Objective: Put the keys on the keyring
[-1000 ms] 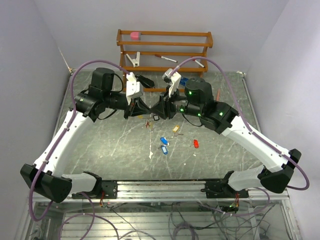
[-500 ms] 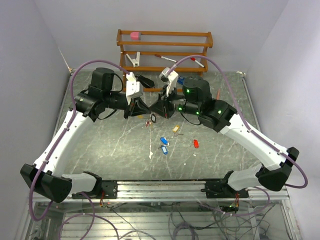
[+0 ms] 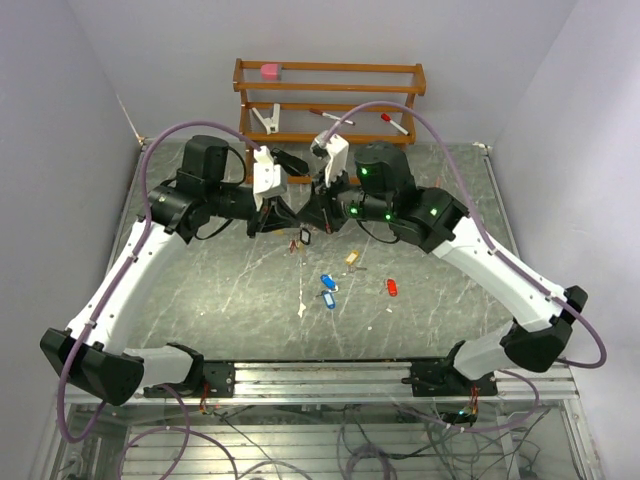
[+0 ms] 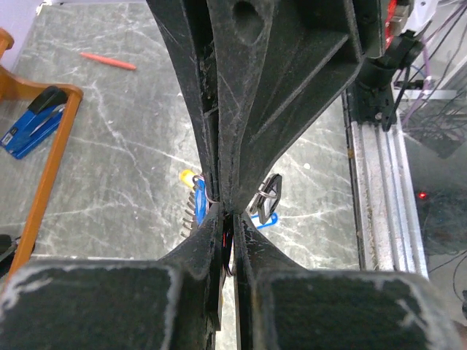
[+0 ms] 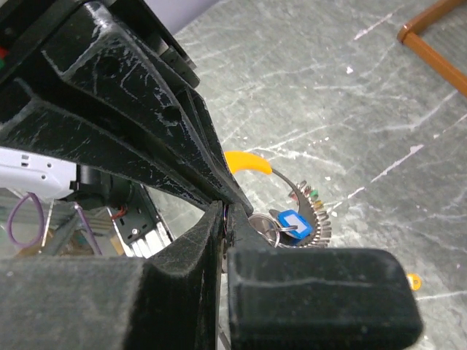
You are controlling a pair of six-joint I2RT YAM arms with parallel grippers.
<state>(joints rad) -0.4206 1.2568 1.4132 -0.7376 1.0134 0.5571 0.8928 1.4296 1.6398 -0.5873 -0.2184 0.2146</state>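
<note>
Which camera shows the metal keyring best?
The right wrist view: the keyring arcs out beside the fingers, close up, keys and a blue tag hanging by it. The left wrist view shows only a sliver of wire; the top view, just a tiny speck.

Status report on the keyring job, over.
Left claw shut on keyring; right claw shut, tip to tip. Hanging keys below the tips; loose keys on table. Nothing in the way.

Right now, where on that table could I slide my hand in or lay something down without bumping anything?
Bare tabletop lies near left, between the left arm and the blue keys, and near right, between the red key and the right arm. The middle is crowded: left tool and right tool meet there, tan key just in front.
</note>
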